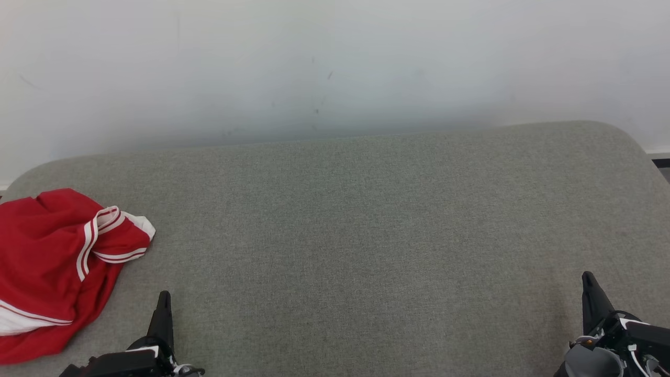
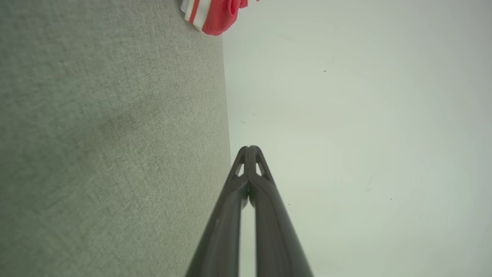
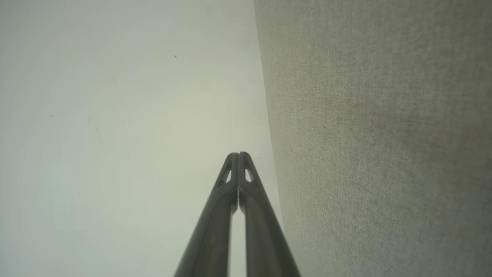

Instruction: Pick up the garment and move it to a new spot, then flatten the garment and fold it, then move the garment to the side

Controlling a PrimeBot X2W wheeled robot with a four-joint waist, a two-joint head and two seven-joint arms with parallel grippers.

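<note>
A crumpled red garment [image 1: 49, 262] with white stripes lies in a heap at the left end of the grey fabric surface [image 1: 356, 225]. A corner of the garment [image 2: 215, 15] shows at the top of the left wrist view. My left gripper [image 1: 164, 297] rests at the lower left, just right of the garment and apart from it, shut with nothing between its fingers [image 2: 250, 148]. Far from the garment, at the lower right, my right gripper [image 1: 587, 277] is shut and empty, its fingertips pressed together [image 3: 238, 154].
The grey surface has rounded far corners and ends against a pale wall [image 1: 335, 68]. A strip of dark floor [image 1: 662, 162] shows past its right edge. Bare fabric stretches from the garment across to the right end.
</note>
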